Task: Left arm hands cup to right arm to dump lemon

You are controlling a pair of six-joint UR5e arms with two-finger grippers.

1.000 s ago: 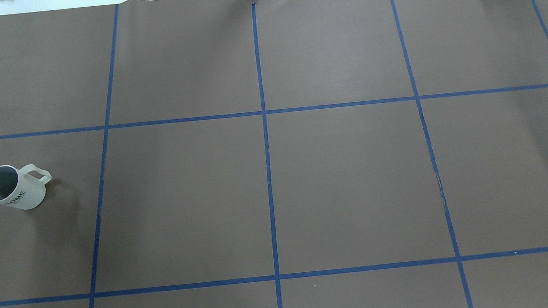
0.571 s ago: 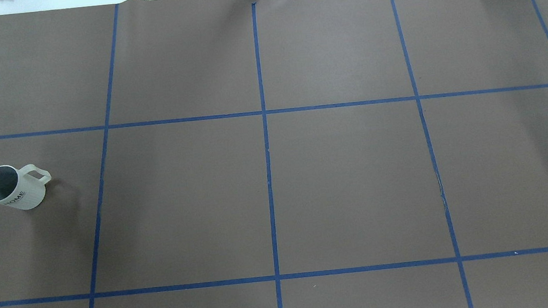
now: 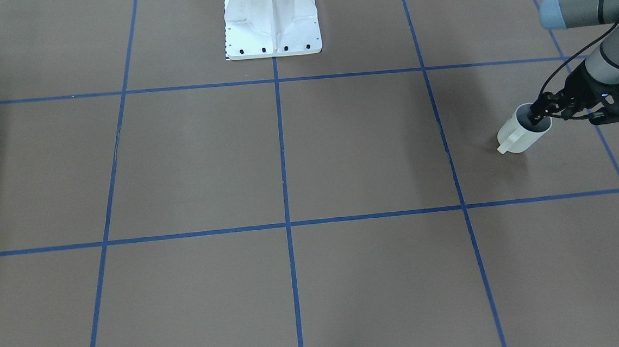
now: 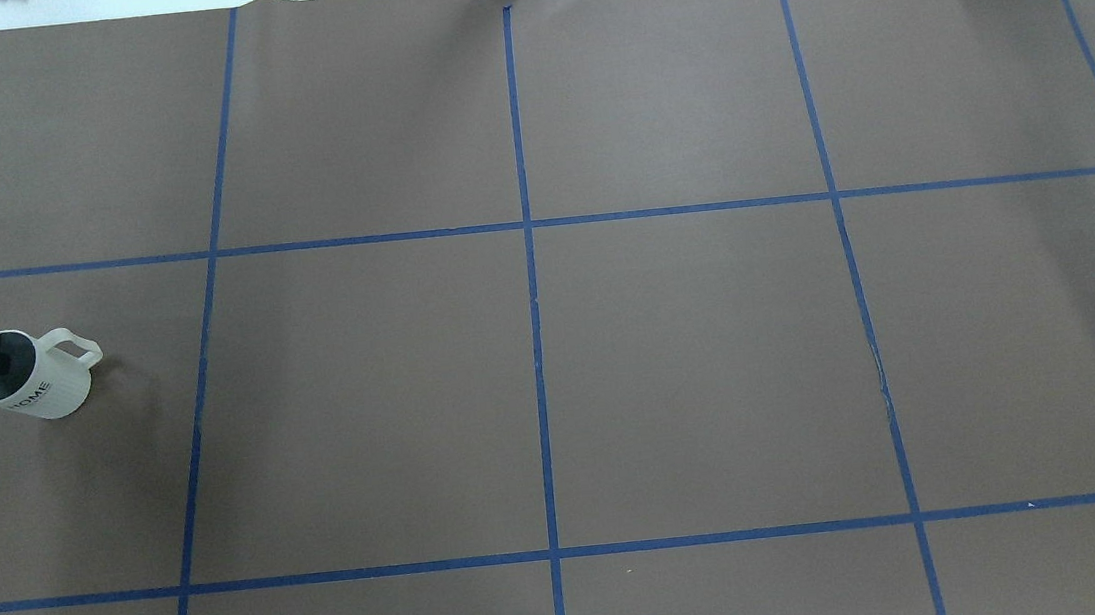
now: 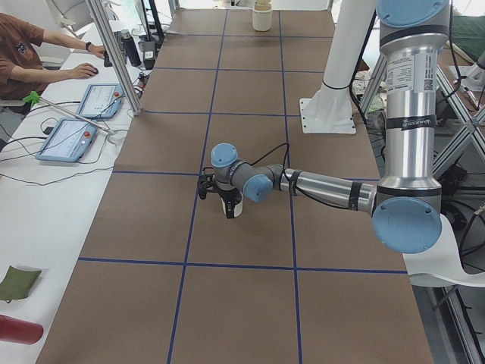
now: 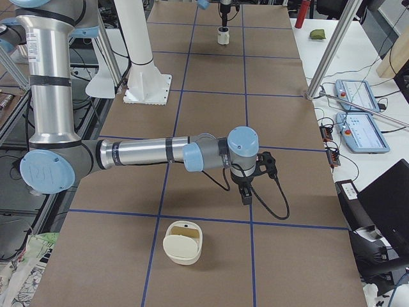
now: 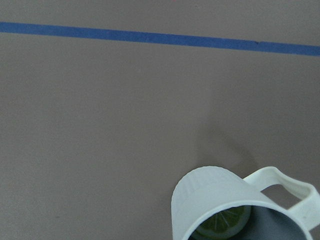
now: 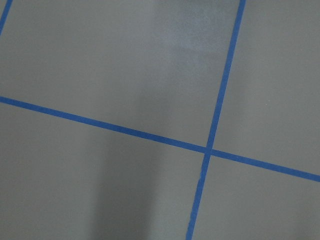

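Frontally, the left end effector (image 3: 537, 116) sits at the rim of the cup (image 3: 517, 138), upright on the bench (image 3: 368, 153); whether it grips, I cannot tell. Overhead, the handle (image 4: 77, 345) points away: straddle the wall, clamp firmly, lift level. Left wrist: the lemon (image 7: 222, 226) lies inside. Right side: the right end effector (image 6: 246, 193), state untellable, hangs near a cream container (image 6: 183, 243).

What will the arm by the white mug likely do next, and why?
Probably close the left gripper on the cup rim before any lift. It sits at the cup's mouth, opposite the handle; the cup stands upright on the table with the lemon inside, so a firm pinch seems to come first.
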